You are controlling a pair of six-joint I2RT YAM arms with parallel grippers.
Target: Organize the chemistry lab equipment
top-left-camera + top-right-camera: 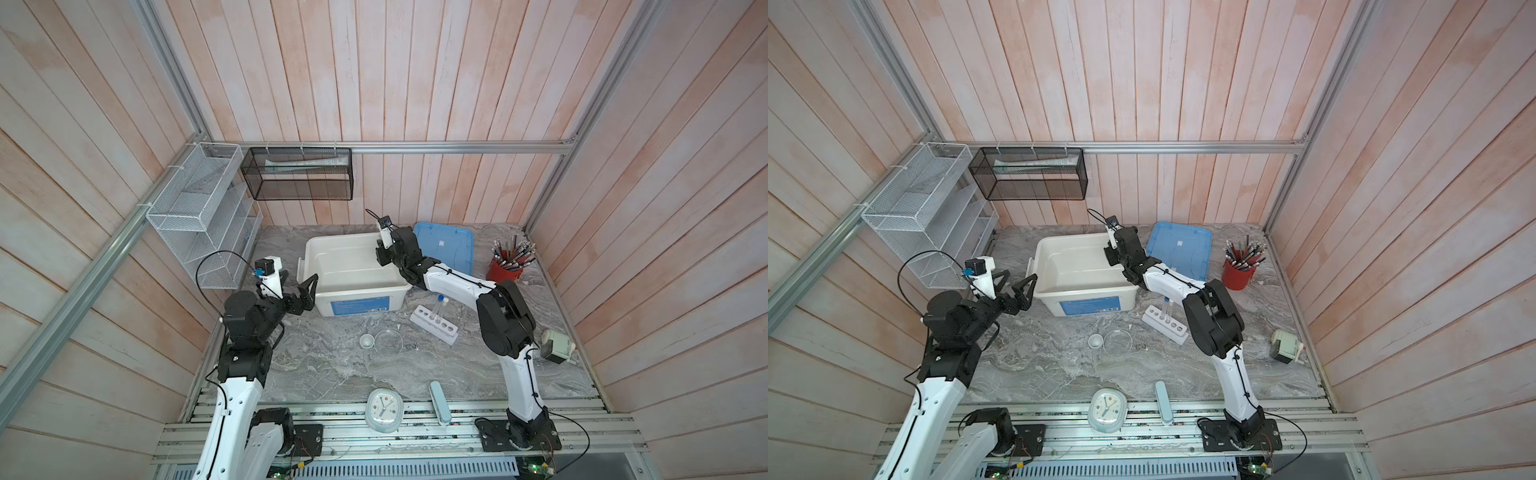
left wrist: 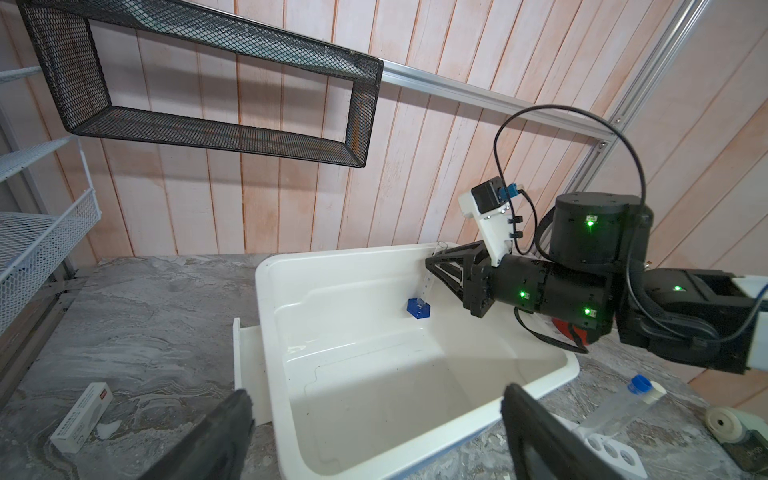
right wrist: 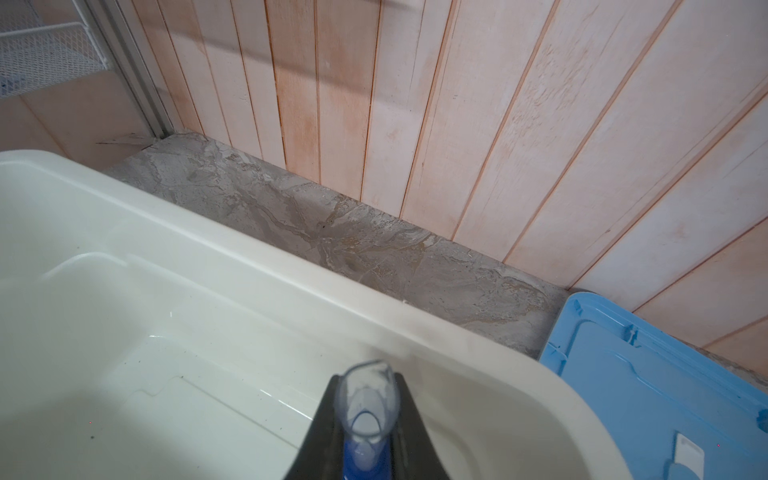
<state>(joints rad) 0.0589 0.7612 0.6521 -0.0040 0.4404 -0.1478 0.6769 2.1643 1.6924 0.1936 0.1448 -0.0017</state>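
— Over the far corner of the white plastic bin (image 2: pixel 353 252), what does your right claw (image 2: pixel 430 266) hold?
— My jaws, nearly closed, pinch the clear vessel with a blue hexagon base (image 2: pixel 417 309). The left wrist view shows that base; in both top views I cannot make it out.

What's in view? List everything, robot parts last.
bin: 1, white, back centre
lid: 1, blue, right of bin
vessel: 1, clear, blue base, in right gripper
tubes: 2, clear, in rack
rack: 1, white, mid-right
petri dish: 1, clear, centre
small dish: 1, white, beside petri dish
pen cup: 1, red, back right
clock: 1, white, front edge
case: 1, pale, beside clock
device: 1, white, right edge
box: 1, white, between bin and organiser
organiser: 1, white mesh, left wall
basket: 1, black mesh, back wall
left gripper: 1, black, open, beside bin
right gripper: 1, black, shut on vessel
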